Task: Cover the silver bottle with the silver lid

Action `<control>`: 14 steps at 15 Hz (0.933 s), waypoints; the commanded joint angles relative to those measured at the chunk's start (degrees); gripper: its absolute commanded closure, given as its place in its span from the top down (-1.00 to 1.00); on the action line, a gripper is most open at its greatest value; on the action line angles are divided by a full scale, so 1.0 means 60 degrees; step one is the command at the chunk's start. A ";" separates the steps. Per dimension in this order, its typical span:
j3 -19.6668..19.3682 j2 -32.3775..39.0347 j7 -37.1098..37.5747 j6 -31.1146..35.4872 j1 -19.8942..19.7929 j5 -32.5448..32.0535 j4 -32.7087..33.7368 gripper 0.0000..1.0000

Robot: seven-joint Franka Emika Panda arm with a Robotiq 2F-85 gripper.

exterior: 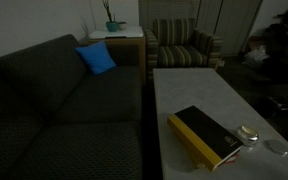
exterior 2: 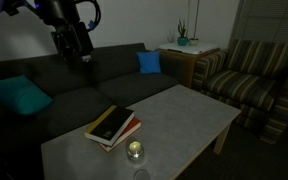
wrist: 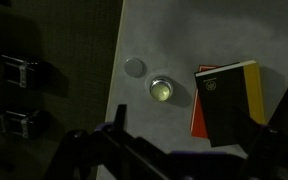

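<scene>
The silver bottle (wrist: 161,90), squat and shiny with its top uncovered, is found upright on the pale worktop (wrist: 174,40). In the wrist view the silver lid (wrist: 135,67) is laid flat at its 10 o'clock, just apart. A yellow-and-black book (wrist: 229,100) is noted at 3 o'clock. The gripper (exterior 2: 82,58) is held spread, high over the pale worktop.

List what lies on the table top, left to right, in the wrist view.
silver lid → silver bottle → stacked books, a black-and-yellow one lying on a red one.
</scene>
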 commanded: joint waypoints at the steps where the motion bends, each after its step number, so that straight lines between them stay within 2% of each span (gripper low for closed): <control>1: -0.0099 0.0005 -0.0014 -0.0019 0.0132 0.0010 0.0019 1.00; 3: -0.0068 -0.0018 -0.0015 -0.0019 0.0155 0.0017 0.0036 1.00; 4: -0.0095 0.0304 -0.0387 -0.0472 0.0158 0.0051 0.0292 1.00; 6: -0.0303 0.0894 -0.1128 -0.0653 0.0047 0.0105 0.0584 1.00; 11: -0.1151 0.2813 -0.4064 -0.0534 -0.0356 0.0282 0.1265 1.00; 14: -0.1277 0.3929 -0.5880 -0.1138 -0.0912 0.1243 0.2087 1.00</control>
